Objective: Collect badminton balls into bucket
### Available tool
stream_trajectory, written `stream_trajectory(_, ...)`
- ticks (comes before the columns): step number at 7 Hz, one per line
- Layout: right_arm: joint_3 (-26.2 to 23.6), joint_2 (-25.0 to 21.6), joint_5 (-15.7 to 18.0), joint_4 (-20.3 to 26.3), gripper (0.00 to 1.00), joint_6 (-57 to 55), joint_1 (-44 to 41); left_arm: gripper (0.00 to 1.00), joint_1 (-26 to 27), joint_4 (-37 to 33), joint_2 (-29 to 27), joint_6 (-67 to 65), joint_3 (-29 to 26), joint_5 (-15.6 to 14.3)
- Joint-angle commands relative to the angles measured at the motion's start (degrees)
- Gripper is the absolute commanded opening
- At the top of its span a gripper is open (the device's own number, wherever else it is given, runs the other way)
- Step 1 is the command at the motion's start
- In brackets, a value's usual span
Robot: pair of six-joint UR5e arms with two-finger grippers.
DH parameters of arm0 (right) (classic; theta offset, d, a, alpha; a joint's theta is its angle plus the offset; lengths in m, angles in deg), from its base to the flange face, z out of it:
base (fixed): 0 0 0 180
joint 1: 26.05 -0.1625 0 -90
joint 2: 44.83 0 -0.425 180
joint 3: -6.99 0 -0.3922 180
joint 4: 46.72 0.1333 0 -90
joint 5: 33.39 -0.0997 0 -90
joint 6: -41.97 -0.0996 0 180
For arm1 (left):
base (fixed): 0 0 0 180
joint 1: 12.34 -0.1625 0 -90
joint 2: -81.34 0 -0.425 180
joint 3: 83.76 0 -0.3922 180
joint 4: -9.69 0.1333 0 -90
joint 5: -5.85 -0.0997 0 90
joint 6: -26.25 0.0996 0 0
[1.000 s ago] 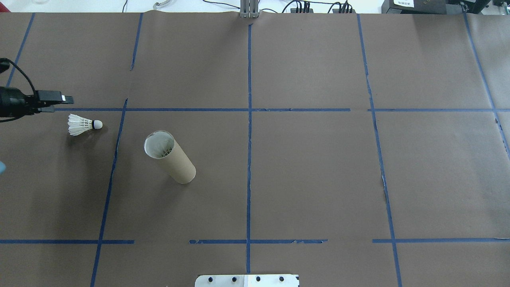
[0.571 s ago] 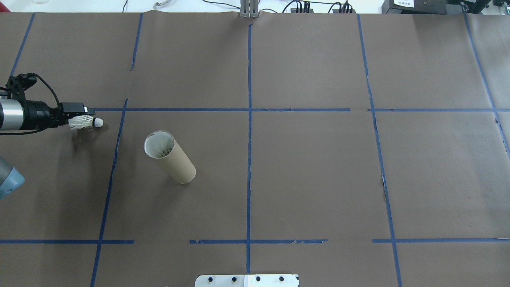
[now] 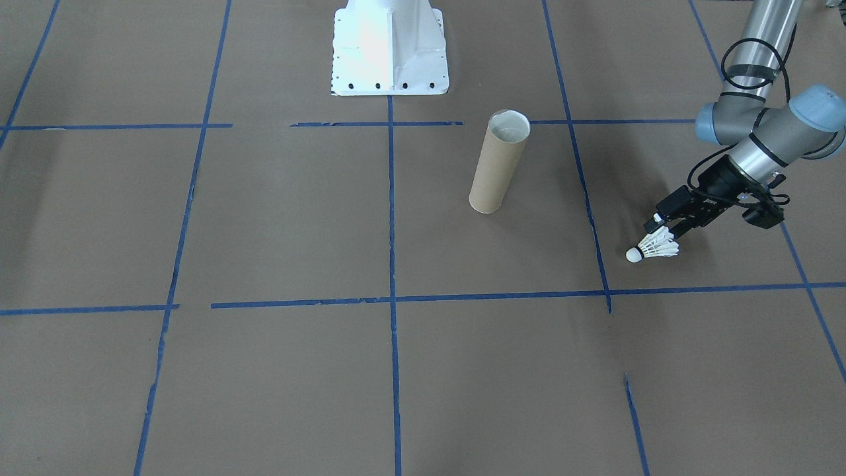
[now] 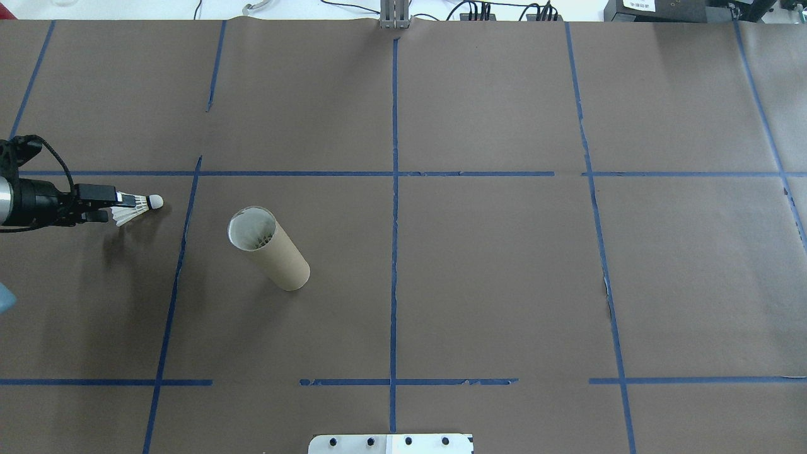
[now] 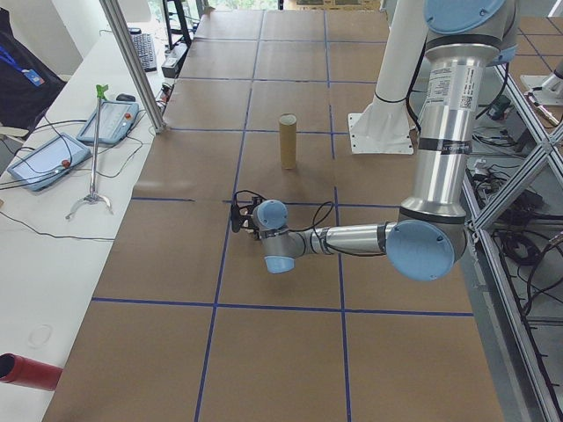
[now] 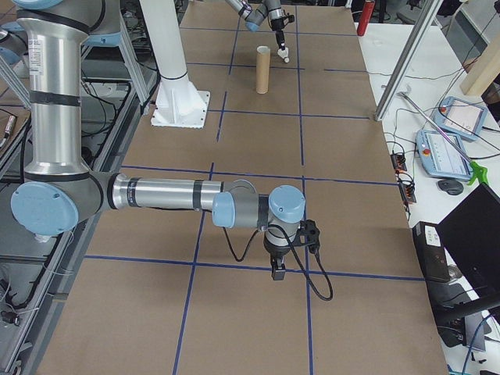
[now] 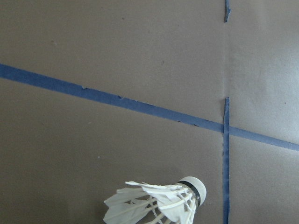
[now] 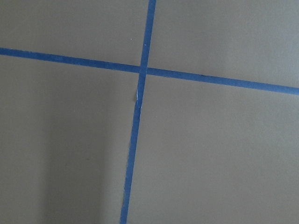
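One badminton ball (image 4: pixel 137 209), a white feather shuttlecock, is at the table's left with its cork tip (image 4: pixel 156 202) toward the bucket. My left gripper (image 4: pixel 123 208) comes in from the left edge and is open at its feather skirt. The front view shows the ball (image 3: pixel 651 249) below the gripper (image 3: pixel 669 228). It fills the bottom of the left wrist view (image 7: pixel 159 203). The bucket (image 4: pixel 270 253), a brown cardboard tube, stands upright to the ball's right (image 3: pixel 499 162), with feathers showing inside its mouth. My right gripper (image 6: pixel 276 270) shows only in the right side view; I cannot tell its state.
The white pedestal base (image 3: pixel 390 46) stands at the robot's side of the table (image 4: pixel 391 443). Blue tape lines cross the brown paper cover (image 4: pixel 492 277). Cables and boxes lie along the far edge (image 4: pixel 504 11). A side bench holds tablets (image 5: pixel 48 163).
My left gripper moved right over the shuttlecock and is open at its skirt, which is still spread wide. The ball has shifted slightly toward the robot. The bucket has not moved.
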Motion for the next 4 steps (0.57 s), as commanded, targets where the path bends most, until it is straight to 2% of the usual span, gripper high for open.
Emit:
stream_trajectory(1,0.0,0.0,0.0,0.0,1.0,0.0,0.0,0.94,-0.04,0.02,-0.91,-1.79,0.28,0.16)
stream_trajectory(2,0.0,0.0,0.0,0.0,1.0,0.0,0.0,0.83,-0.04,0.02,-0.92,-3.8,0.98,0.16)
stream_trajectory(4,0.0,0.0,0.0,0.0,1.0,0.0,0.0,0.55,0.31,0.11,-0.74,-4.0,1.16,0.16)
